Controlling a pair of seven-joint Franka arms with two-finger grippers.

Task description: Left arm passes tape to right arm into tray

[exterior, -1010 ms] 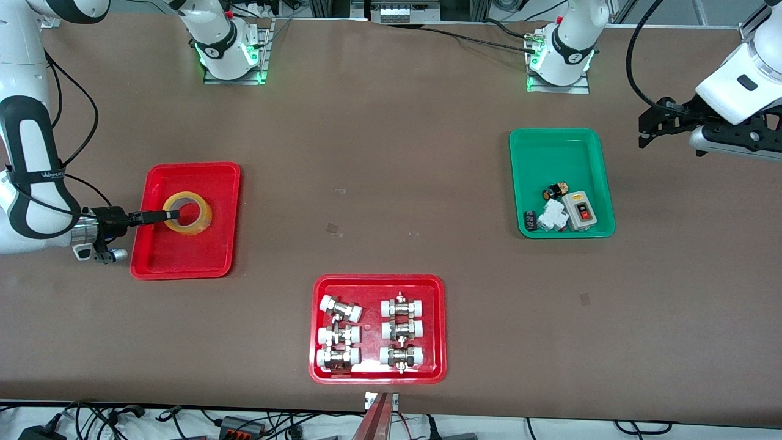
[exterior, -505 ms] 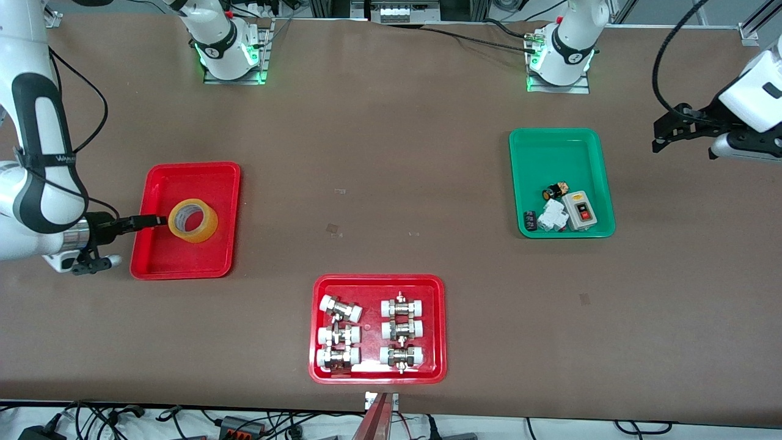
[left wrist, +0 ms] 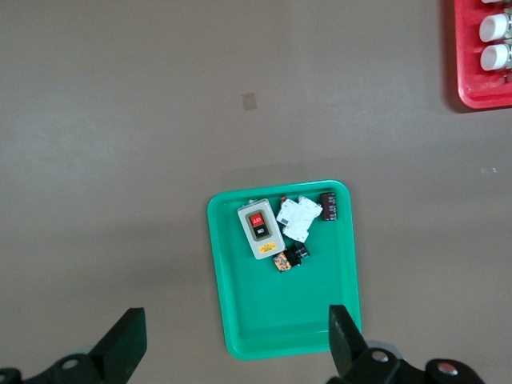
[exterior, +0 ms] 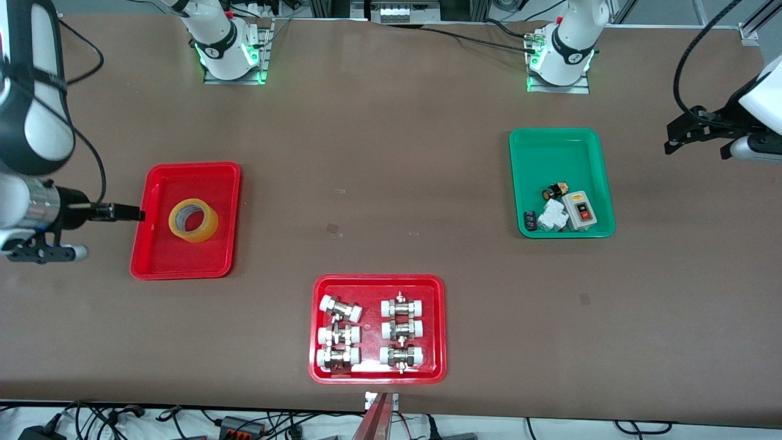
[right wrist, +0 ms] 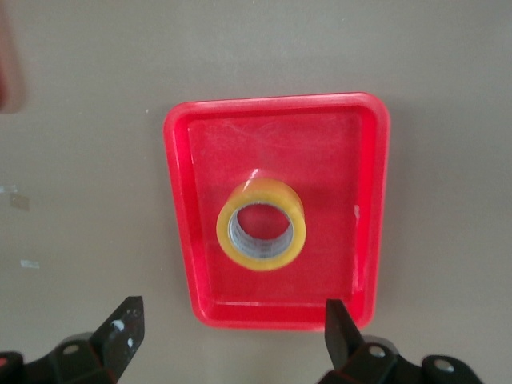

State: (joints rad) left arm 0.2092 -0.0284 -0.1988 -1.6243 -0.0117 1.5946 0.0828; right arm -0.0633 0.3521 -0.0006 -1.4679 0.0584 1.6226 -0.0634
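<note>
The tape [exterior: 193, 221], a yellowish ring with a pale core, lies flat with its hole up in the plain red tray [exterior: 183, 260] at the right arm's end of the table. My right gripper [exterior: 137, 214] hangs open and empty over the tray's outer rim, apart from the tape. In the right wrist view the tape [right wrist: 262, 224] sits in the middle of the tray [right wrist: 181, 240], well clear of the right gripper [right wrist: 232, 314]. My left gripper [exterior: 671, 145] waits open and empty over bare table at the left arm's end; its wrist view shows the left gripper [left wrist: 236, 322] with its jaws wide apart.
A green tray [exterior: 559, 146] holding a grey switch box [exterior: 579, 209] and small electrical parts stands toward the left arm's end. A red tray with metal fittings [exterior: 377, 374] lies near the table's front edge. The green tray [left wrist: 240, 320] also shows in the left wrist view.
The right gripper opened, let go of the tape in the red tray and drew back off it. The left gripper moved farther out toward its end of the table.
</note>
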